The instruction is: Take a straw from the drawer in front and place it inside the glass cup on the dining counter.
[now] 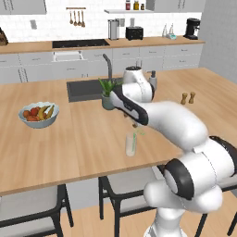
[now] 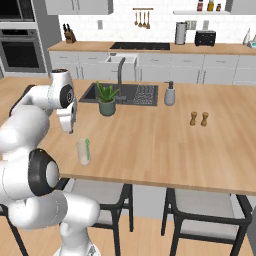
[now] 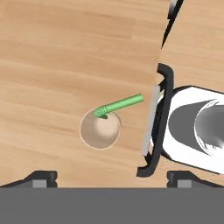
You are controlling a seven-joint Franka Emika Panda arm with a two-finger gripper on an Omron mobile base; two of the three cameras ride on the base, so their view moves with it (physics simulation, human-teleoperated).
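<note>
The glass cup (image 1: 131,144) stood upright on the dining counter (image 1: 69,148), close to the counter's near edge and well in front of the black sink (image 1: 85,89). The straw (image 3: 119,105) was inside the glass cup, its lower end at the bottom and its upper part leaning over the rim. The gripper (image 3: 112,177) hung above the glass cup with its 2 fingers spread wide and nothing between them, clear of both cup and straw. Beyond the glass cup stood a potted plant (image 2: 106,99) beside the sink. A fruit bowl (image 1: 39,114) sat well apart from the glass cup on the same counter. 2 shakers (image 2: 199,118) stood far off on the cup's other side.
</note>
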